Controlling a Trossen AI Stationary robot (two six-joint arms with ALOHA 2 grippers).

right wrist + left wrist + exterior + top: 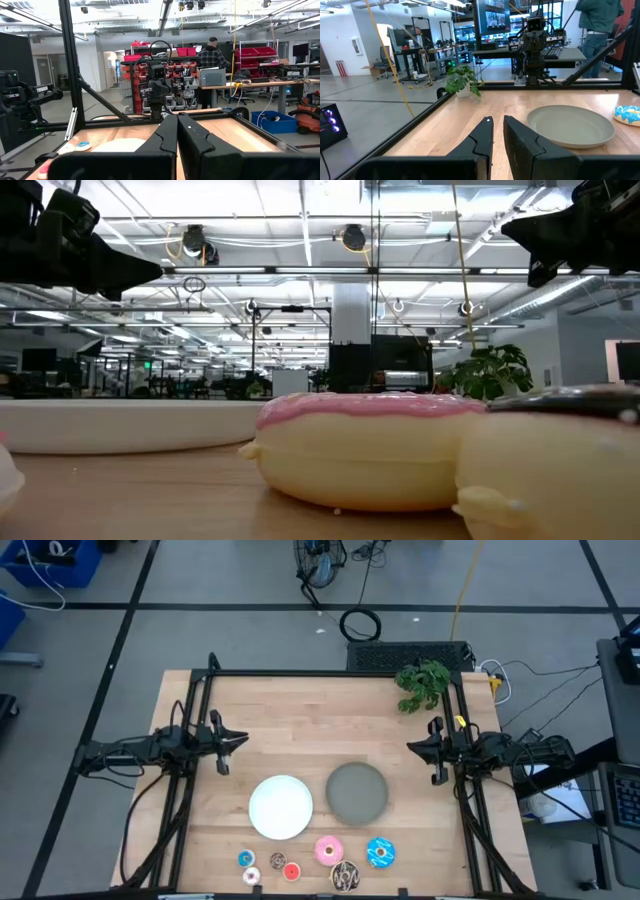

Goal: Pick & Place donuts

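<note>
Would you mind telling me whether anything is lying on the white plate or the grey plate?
From above, the white plate and the grey plate are both bare. All the donuts sit on the table's near edge. Whatever lies under the plates is hidden.
</note>
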